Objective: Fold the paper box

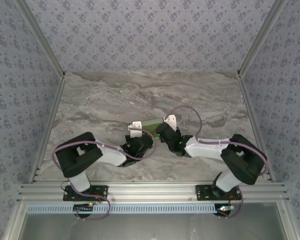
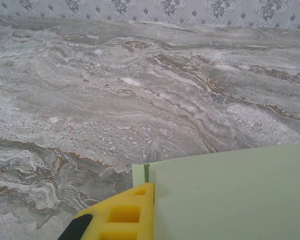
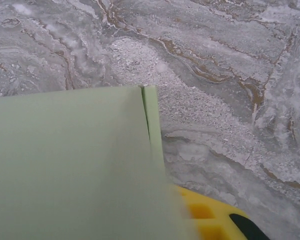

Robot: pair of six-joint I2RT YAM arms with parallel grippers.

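1. Grey-brown marble-patterned table (image 1: 100,100) lies inside blue-grey floral-papered walls (image 1: 20,75); the 2 arms reach in from the near edge and meet near the table's middle
2. Between the 2 wrists there is the pale lime-green thin-card paper box (image 1: 151,124), flat and smooth-faced, with a narrow side flap (image 3: 152,120) set off by a slit at 1 corner; whether its underside touches the marble I cannot tell
3. The left gripper (image 1: 136,129) has its jaws closed and clamped on the box's left end, its yellow plastic finger (image 2: 122,215) lying tight against the card's edge
4. The right gripper (image 1: 169,122) shows 1 yellow finger (image 3: 210,215) beneath the card's near corner; whether its jaws pinch the card or stand parted I cannot tell
5. Risk: if the right jaws stand parted, the thin card may hang from 1 end alone and could sag, twist or swing
6. Risk: a twist could spring the narrow side flap out at its slit and undo the fold
7. Risk: the 2 wrists sit close together, so a pull apart could crease or tear the card, and a push together could buckle it
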